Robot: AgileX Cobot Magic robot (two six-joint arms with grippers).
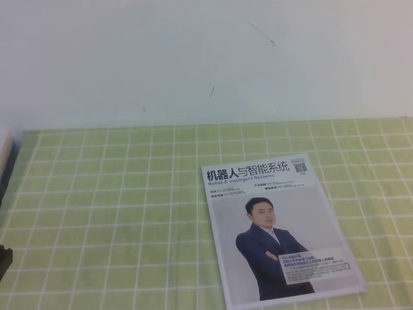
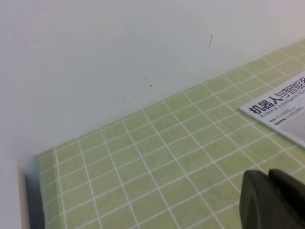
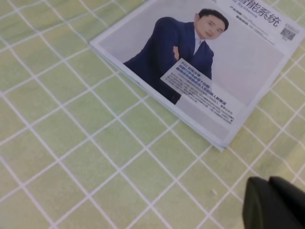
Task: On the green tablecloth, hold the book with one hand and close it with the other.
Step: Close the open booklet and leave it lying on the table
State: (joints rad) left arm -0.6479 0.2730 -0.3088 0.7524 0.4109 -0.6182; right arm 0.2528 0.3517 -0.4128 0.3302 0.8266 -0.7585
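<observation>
The book [image 1: 274, 229] lies shut and flat on the green tablecloth [image 1: 110, 213], right of centre, cover up with a black title, a QR code and a man in a dark blue suit. Neither gripper shows clearly in the high view. In the left wrist view my left gripper [image 2: 268, 172] hangs above bare cloth, fingers pressed together and empty, with the book's title corner [image 2: 281, 112] off to its upper right. In the right wrist view my right gripper [image 3: 268, 180] is also shut and empty, hovering over the cloth just below the book's lower corner [image 3: 219, 138].
A white wall [image 1: 193, 58] rises right behind the far edge of the cloth. At the left border stand a pale board-like edge [image 1: 5, 145] and a dark part [image 1: 4, 258], perhaps the left arm. The cloth's left edge [image 2: 38, 191] shows in the left wrist view.
</observation>
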